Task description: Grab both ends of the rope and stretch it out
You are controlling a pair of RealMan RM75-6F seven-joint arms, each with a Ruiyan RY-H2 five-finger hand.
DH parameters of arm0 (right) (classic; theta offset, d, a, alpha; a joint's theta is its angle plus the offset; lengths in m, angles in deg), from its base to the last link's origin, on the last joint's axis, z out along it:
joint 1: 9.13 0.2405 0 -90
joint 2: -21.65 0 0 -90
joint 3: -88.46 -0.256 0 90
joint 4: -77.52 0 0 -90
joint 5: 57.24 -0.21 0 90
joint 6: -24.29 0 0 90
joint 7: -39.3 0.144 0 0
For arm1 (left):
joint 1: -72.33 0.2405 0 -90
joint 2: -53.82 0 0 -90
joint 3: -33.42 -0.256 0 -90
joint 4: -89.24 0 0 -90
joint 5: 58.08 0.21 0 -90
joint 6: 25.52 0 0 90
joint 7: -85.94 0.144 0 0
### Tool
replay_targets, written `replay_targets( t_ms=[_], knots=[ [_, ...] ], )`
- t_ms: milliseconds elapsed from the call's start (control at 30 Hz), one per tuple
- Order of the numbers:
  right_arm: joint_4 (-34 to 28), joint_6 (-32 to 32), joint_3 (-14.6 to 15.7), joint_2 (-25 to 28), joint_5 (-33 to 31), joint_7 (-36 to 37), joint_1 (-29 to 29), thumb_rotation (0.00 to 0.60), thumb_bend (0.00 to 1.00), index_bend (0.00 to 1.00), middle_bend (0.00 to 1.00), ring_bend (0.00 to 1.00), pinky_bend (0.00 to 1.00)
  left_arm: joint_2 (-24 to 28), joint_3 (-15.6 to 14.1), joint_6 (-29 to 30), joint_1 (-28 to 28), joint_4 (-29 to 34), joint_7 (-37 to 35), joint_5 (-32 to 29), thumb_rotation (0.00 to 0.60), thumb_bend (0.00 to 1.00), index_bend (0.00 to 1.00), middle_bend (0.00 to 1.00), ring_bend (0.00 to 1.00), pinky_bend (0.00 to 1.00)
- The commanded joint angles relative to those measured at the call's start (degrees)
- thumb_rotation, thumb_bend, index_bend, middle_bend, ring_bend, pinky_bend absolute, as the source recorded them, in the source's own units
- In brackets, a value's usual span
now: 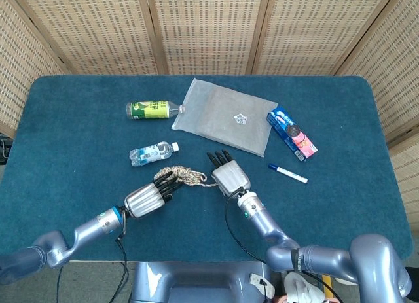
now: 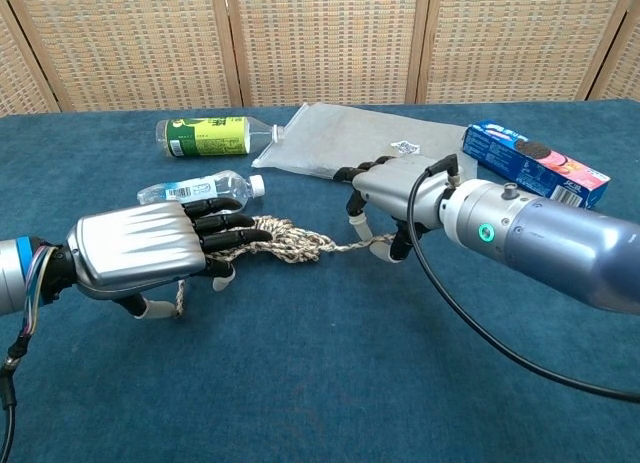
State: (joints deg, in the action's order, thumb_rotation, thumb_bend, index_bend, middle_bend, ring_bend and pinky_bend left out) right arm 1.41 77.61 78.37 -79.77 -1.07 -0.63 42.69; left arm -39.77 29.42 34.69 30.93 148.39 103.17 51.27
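Note:
The braided rope lies in a loose coil at mid-table. My right hand is at the coil's right side, and it pinches the rope's right end just above the cloth. My left hand rests on the coil's left part with its fingers draped over the rope and nothing in its grasp. The rope's loose left end hangs out below that hand, partly hidden by it.
A clear water bottle lies just behind the left hand, with a green-labelled bottle further back. A grey pouch, a blue biscuit box and a marker lie to the right.

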Motion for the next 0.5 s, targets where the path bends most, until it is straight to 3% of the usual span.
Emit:
replay_targets(
  t_ms=[33,500],
  knots=[
    [-0.06,0.07,-0.09,0.09,0.00,0.04,0.08,0.600,0.44,0.71,0.00,0.00,0.00,0.24,-0.28,-0.30,-0.23,0.40,0.55,-0.41,0.600,0.27,0.43,0.00,0.00,0.00],
    [-0.31,0.58,-0.13,0.24,-0.40,-0.05,0.20,0.600,0.44,0.71,0.00,0.00,0.00,-0.19,-1.75,-1.28,-0.51,0.54,1.71,-2.10,0.600,0.31,0.49,0.00,0.00,0.00]
  ],
)
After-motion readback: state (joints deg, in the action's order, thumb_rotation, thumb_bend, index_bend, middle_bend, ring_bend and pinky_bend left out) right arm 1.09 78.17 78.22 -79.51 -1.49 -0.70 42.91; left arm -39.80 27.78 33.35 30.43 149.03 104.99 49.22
